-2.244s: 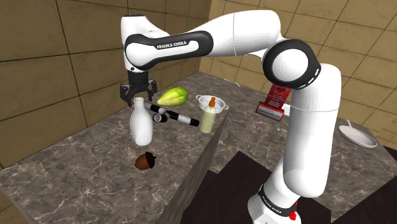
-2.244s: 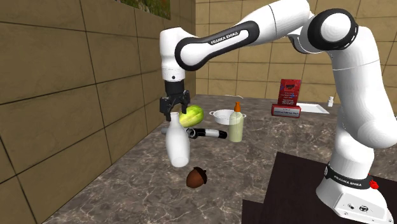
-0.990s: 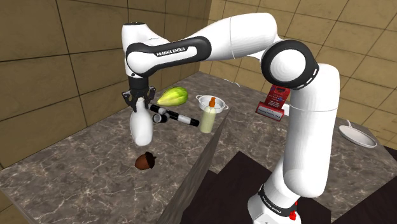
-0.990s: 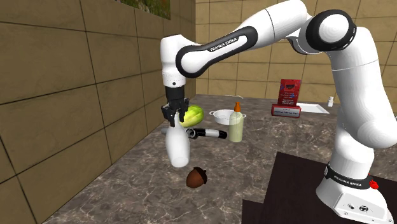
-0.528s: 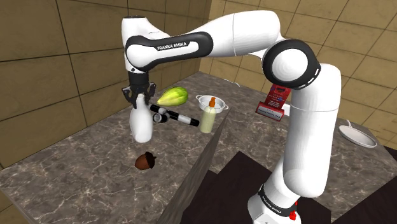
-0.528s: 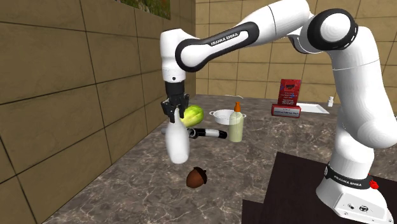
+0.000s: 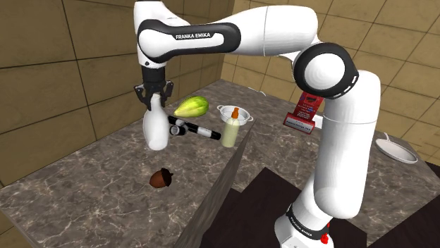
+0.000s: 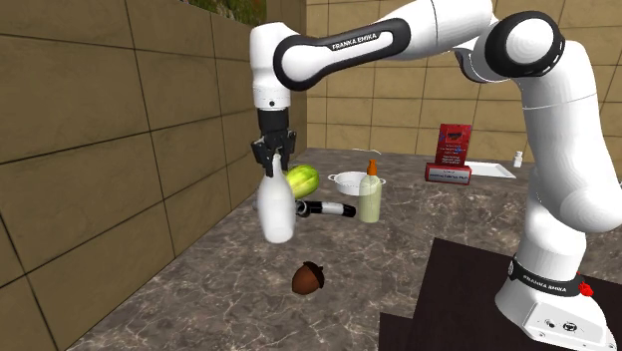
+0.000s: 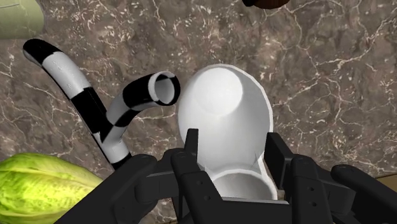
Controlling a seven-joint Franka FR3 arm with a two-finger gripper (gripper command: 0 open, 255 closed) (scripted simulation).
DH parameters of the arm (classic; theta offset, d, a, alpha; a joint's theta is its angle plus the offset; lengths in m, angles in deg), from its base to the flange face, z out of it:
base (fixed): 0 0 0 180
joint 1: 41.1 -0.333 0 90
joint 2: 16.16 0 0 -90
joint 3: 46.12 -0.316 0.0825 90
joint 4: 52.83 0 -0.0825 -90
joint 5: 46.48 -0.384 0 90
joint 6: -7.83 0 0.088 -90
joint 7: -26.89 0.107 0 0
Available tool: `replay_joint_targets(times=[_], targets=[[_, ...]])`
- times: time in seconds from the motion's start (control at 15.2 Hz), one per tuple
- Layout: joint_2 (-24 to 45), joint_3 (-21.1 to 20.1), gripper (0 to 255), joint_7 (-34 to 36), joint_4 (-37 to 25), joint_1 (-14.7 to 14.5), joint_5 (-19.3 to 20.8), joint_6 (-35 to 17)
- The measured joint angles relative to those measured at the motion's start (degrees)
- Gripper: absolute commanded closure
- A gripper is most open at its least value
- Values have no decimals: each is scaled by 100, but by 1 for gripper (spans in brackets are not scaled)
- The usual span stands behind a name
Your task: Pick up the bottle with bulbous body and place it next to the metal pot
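Above the marble surface [image 7: 92, 176] the white bottle [image 7: 156, 130] hangs under the jaws, neck clamped between them; pickup looks done, carrying it beside the pot [image 7: 227, 113], well off, remains

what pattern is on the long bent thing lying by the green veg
Alternating black and white bands along the long bent thing. It shows best in the wrist view.

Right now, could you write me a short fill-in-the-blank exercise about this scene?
The gripper holds the white bottle by its ____.
The cap of the small bottle by the pot is ____.
The acorn on the counter is ____.
Missing words: neck; orange; brown.
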Motion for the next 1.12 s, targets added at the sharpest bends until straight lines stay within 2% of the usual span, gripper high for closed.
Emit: replay_joint_targets(times=[0.66, 1.12], targets=[[58, -14, 255, -57, -831, -57, -4, 772], [-753, 170, 255, -726, -145, 458, -235, 816]])
